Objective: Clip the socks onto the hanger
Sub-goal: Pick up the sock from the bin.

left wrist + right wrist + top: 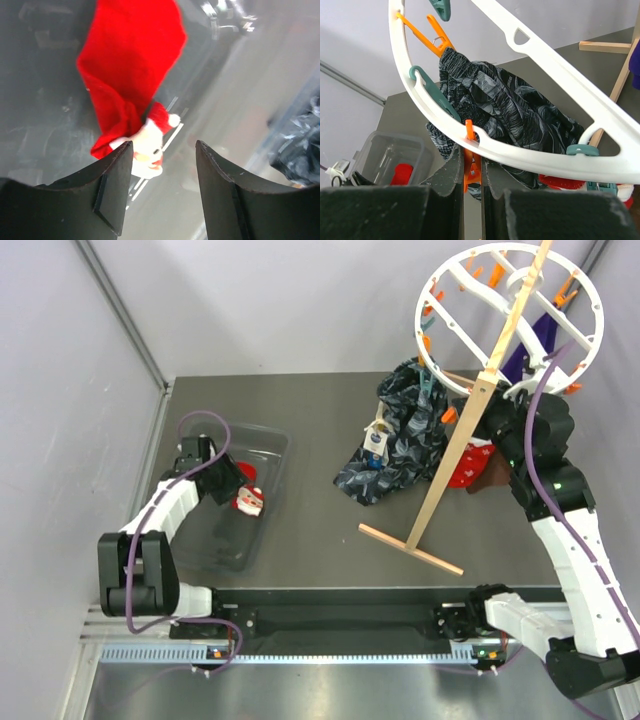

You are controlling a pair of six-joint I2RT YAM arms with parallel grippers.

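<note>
Grey desk (320, 400): at nine o'clock I see a clear bin (262, 440) holding a red sock (130, 65) under my released left hand (164, 147). At two o'clock my right hand (472, 167) pinches an orange clip (469, 131) on the hanger (545, 155).

Dark grey table (320, 530) and its load.
A clear plastic bin (268, 436) sits at the left. A dark patterned cloth (400, 445) hangs from the hanger, and the stand's wooden foot (410, 548) lies nearer. A red sock (468, 468) and a brown sock (495, 476) touch at the right.
</note>
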